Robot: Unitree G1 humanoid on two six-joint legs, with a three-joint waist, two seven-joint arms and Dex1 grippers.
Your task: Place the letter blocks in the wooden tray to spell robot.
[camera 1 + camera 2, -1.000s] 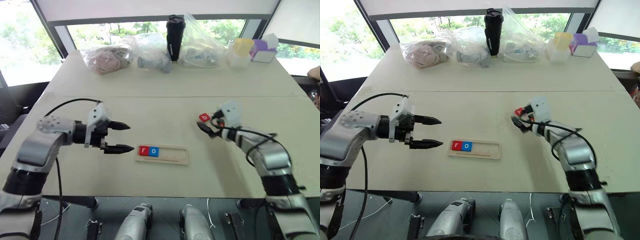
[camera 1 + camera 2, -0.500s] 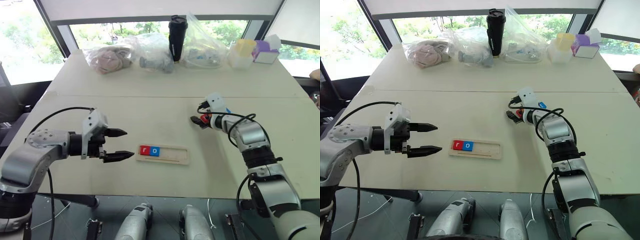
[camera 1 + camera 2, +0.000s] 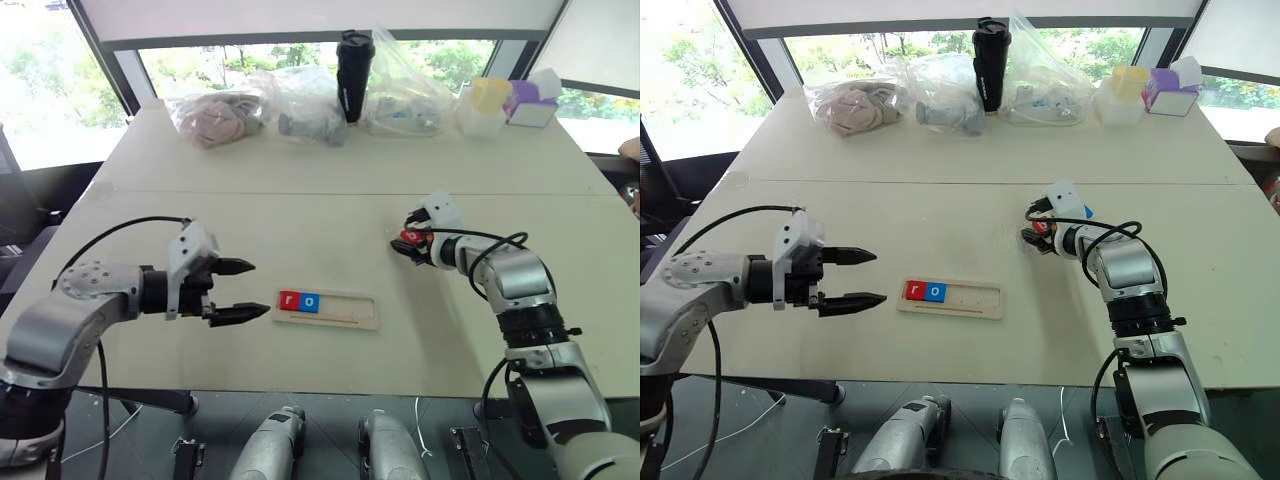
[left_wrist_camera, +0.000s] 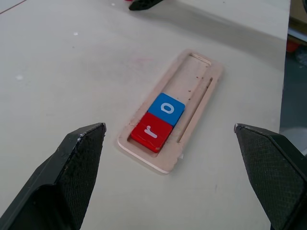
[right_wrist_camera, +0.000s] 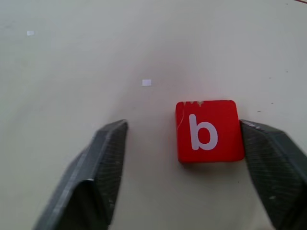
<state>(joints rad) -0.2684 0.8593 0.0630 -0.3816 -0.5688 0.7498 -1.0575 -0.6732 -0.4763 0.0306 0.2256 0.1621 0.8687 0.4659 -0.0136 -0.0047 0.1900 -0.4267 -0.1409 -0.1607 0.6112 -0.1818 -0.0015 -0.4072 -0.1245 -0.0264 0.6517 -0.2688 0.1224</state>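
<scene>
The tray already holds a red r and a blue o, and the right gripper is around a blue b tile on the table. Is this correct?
Not quite: the b tile between the right gripper fingers is red, as the right wrist view shows. The tray does hold a red r and blue o.

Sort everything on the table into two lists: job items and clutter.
Job: wooden tray, red r block, blue o block, red b block.
Clutter: black tumbler, plastic bags, tissue box, yellow container.

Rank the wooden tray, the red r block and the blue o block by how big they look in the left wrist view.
1. wooden tray, clearly largest.
2. red r block and blue o block look alike; r sits nearer the camera, so no ranking.
</scene>
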